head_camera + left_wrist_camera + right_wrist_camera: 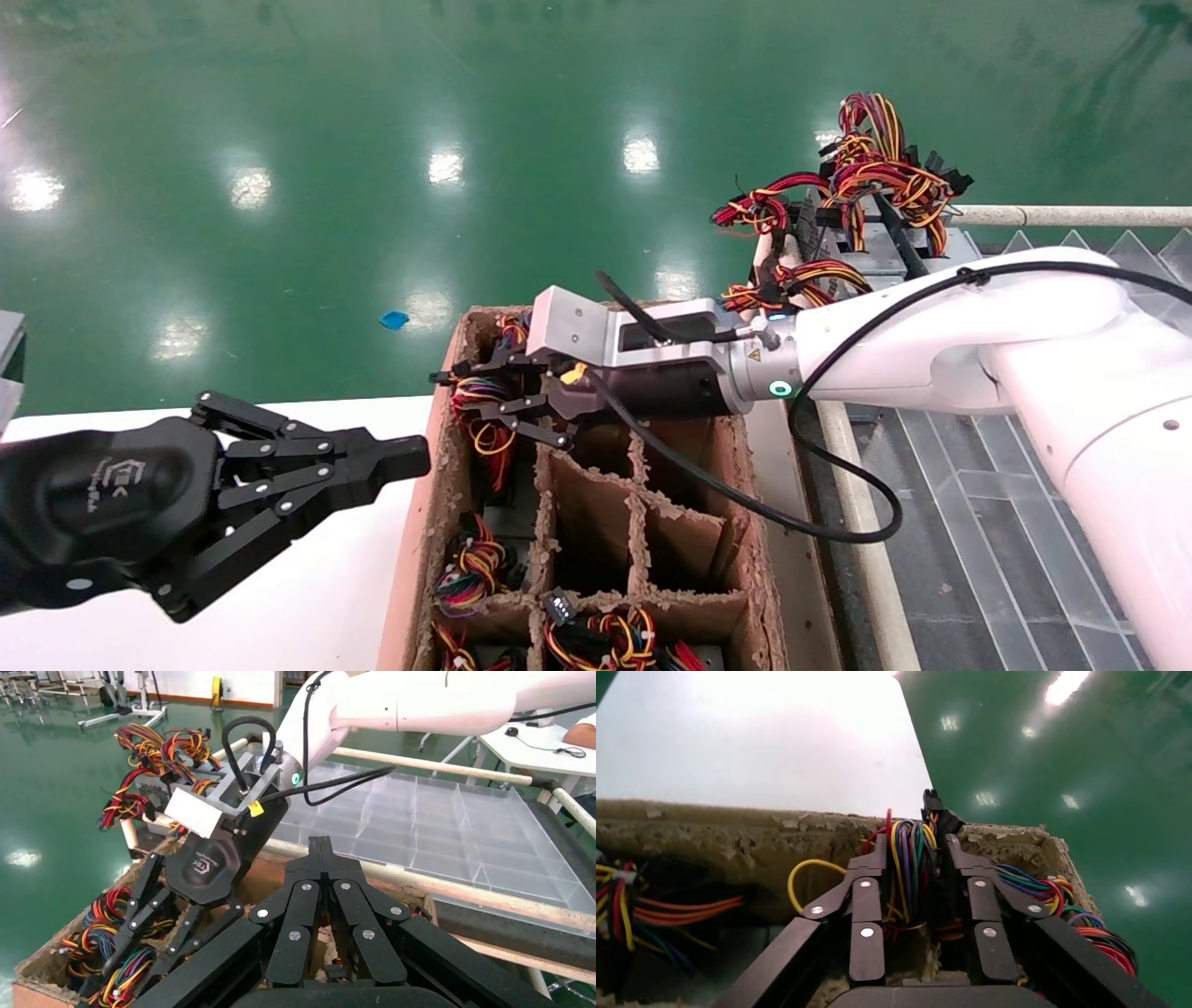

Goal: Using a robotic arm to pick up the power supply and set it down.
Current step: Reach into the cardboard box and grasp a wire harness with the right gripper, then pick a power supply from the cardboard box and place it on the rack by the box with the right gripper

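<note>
The right pincer (498, 396) reached into the far corner cell of the cardboard divider box (652, 522), its fingers (866, 910) still closing around a bundle of coloured wires (910, 860) that rose between them. The wires belonged to a power supply (484, 419) seated in that cell; its grey case could not be made out, only the cabling above the rim. The white arm (931, 335) stretched in low from the right, its black cable (745, 503) sagging across the empty middle cells. The left pincer (396, 459), fingers pressed together, hung idle over the white worktop (317, 606) just beside the box. More supplies sat in the near cells (605, 638), and several others lay piled past the far end of the box (866, 177). Judged from this, the hold would be on wires alone, so the lift wanted to be slow and straight up, watching that the case followed and did not catch on the ragged cardboard walls. A sideways pull looked likely to tear a divider or let the wires slip. The sagging cable needed clearance from the partitions during the rise.
</note>
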